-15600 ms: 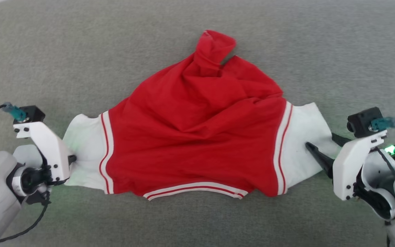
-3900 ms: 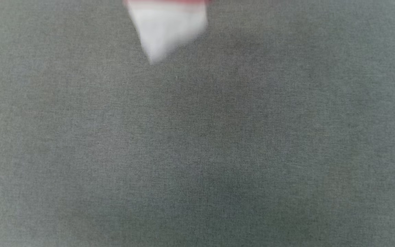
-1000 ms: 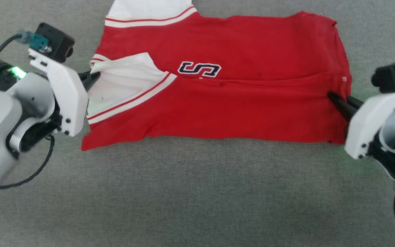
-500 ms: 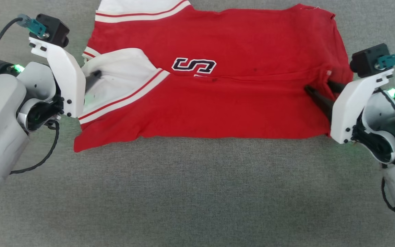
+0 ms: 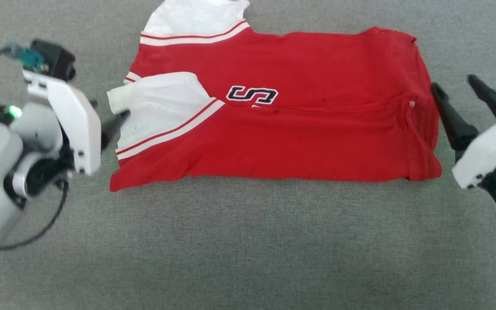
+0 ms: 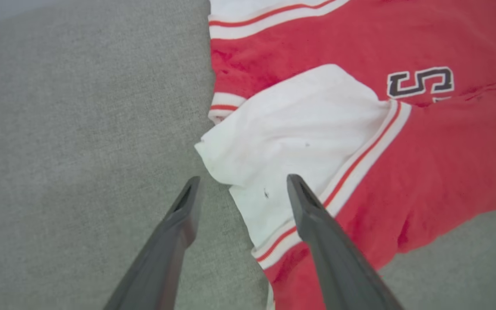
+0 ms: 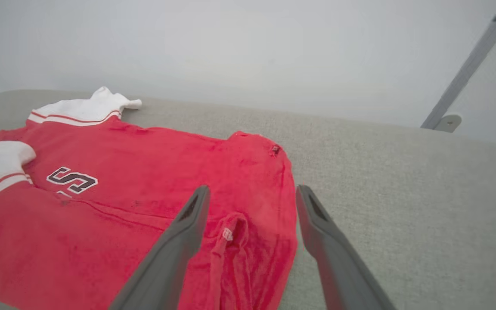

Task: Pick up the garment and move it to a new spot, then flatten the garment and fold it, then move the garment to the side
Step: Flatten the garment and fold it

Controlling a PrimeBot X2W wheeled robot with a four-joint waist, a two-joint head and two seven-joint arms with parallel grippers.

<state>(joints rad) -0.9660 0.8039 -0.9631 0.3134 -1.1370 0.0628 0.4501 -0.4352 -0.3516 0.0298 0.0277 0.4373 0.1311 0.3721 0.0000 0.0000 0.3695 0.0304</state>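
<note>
Red garment [image 5: 299, 142] lies folded — long axis left-right, sleeves [image 5: 162, 103] leftward.

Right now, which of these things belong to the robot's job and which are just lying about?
Part of the job: the garment, red with white sleeves, lying on the grey surface; the left gripper, open beside a white sleeve; the right gripper, open at the garment's other end.
Just there: the grey surface itself; the pale wall; a grey metal strut.
</note>
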